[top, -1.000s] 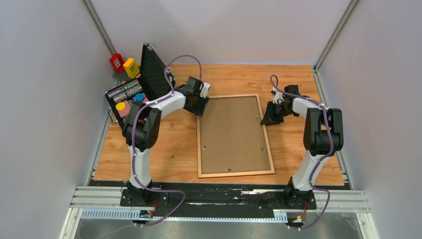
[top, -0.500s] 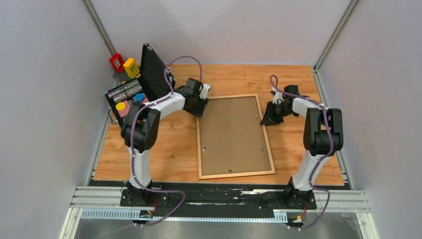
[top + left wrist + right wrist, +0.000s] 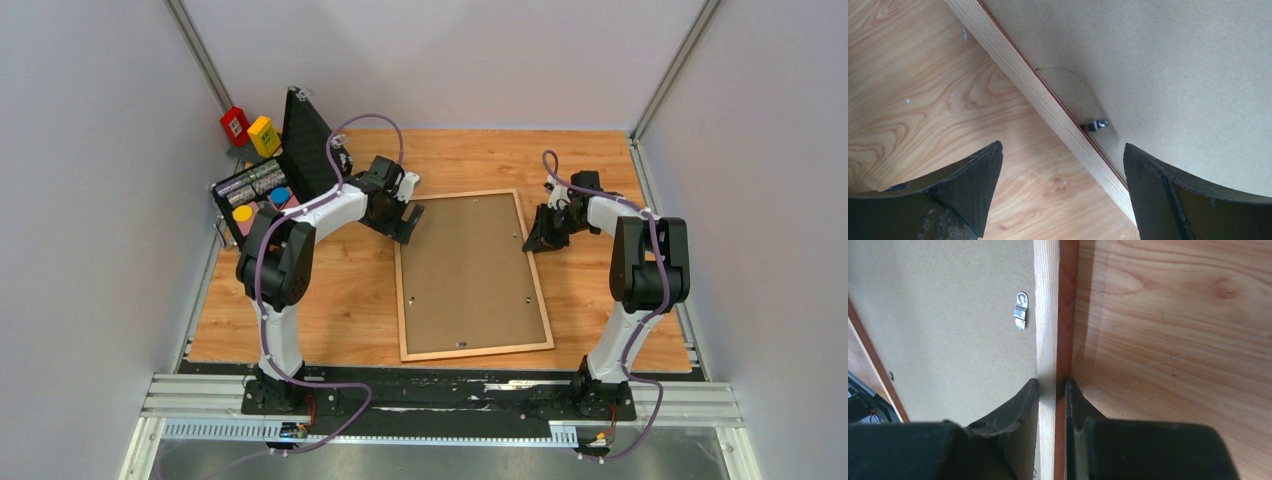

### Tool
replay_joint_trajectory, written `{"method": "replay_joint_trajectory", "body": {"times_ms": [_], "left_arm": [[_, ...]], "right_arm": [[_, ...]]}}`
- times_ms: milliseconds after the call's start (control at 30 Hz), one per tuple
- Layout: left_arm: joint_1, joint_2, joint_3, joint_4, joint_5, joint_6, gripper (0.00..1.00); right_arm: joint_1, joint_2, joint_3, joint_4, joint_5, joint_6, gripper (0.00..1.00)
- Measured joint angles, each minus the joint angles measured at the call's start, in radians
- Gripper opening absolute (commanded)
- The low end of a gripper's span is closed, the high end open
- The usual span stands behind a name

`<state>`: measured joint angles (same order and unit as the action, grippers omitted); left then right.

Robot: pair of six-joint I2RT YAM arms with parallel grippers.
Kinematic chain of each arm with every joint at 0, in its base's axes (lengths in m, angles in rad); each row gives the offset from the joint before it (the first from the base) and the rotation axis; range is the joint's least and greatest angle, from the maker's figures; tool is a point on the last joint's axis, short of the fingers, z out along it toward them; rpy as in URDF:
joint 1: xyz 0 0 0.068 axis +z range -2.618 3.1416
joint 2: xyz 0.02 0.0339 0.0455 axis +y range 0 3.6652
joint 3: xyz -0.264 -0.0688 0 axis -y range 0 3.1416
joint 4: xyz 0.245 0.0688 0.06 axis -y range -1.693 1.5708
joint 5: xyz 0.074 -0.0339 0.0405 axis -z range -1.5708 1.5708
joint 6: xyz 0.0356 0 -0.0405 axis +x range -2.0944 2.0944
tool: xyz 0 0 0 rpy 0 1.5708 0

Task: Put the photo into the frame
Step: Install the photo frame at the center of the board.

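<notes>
Left end effector has let go. Its jaws were part-closed at the upper-left corner of the frame a second ago; now they stand wide apart with nothing in them, still over the left rail just below that corner.

- Left wrist view: one finger is over bare desk and the other is over the board. The pale rail runs diagonally between them. No contact visible. A small metal tab sits on the board just inside the rail.
- Frame lies flat at centre of the top view, pale back up, long sides running top to bottom and slightly tilted. The brown board fills it edge to edge.
- Photo not visible in any view.
- Right end effector is unchanged at the frame's right rail, near its upper-right corner. In the right wrist view its fingers are clamped on the rail, one on each side, and a silver clip sits on the board above them.
</notes>
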<state>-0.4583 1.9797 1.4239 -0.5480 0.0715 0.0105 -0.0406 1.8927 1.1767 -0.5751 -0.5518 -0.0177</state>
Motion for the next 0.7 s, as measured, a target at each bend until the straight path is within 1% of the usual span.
{"method": "replay_joint_trajectory", "body": {"times_ms": [133, 267, 300, 433, 700], "left_arm": [[0.000, -0.045, -0.022, -0.008, 0.039, 0.004, 0.95], [0.000, -0.085, -0.058, -0.011, 0.081, 0.013, 0.87], [0.000, -0.090, -0.069, -0.012, 0.091, 0.015, 0.84], [0.000, -0.092, -0.106, -0.017, 0.126, 0.023, 0.74], [0.000, -0.092, -0.128, -0.020, 0.192, 0.025, 0.65]], "right_arm": [[0.000, 0.000, 0.000, 0.001, -0.001, 0.002, 0.37], [-0.002, 0.002, 0.000, -0.004, -0.009, 0.011, 0.49], [-0.002, 0.001, 0.001, -0.005, -0.018, 0.013, 0.50], [-0.001, 0.001, 0.008, -0.014, -0.030, 0.015, 0.54], [0.006, 0.021, 0.053, -0.029, -0.010, 0.016, 0.55]]}}
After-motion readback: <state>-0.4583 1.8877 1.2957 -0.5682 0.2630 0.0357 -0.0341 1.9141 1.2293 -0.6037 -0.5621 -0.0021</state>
